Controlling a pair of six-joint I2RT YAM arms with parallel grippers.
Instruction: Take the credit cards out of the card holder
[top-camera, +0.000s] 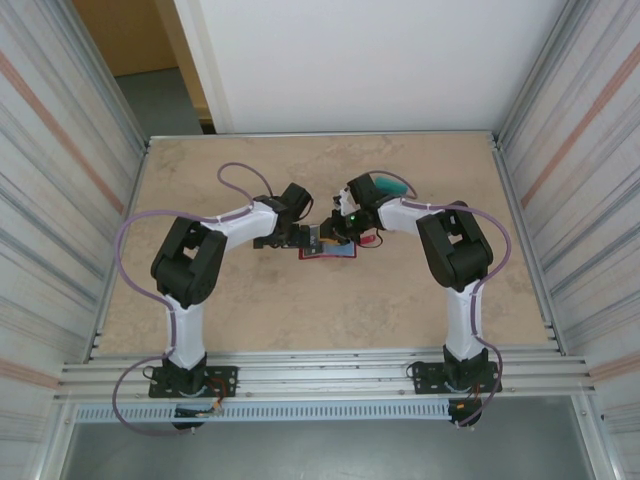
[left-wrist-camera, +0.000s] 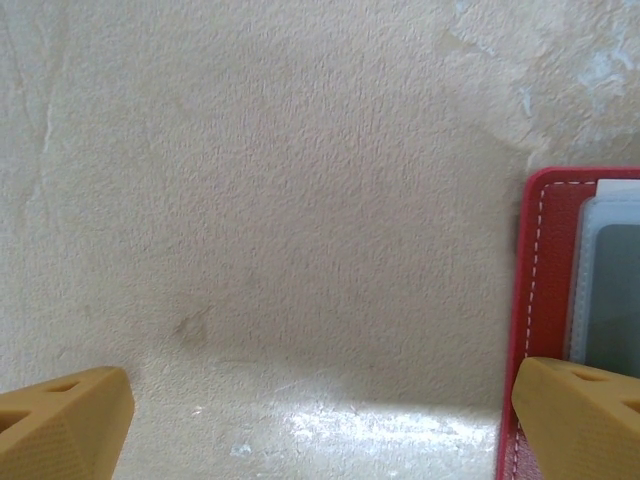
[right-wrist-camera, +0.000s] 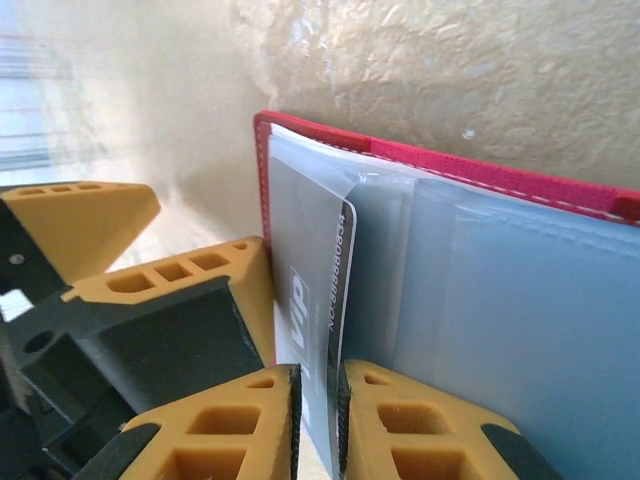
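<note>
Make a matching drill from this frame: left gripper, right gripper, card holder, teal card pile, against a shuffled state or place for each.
Things:
1. left gripper
2. right gripper
3. card holder
4. teal card pile

States or places:
A. red, lying open on the table
B. fingers either side of a credit card
C. on the table, beyond the right gripper
D. wide open, one finger over the card holder's edge

Pairs: 1-D, 2-B, 3-A, 4-C
</note>
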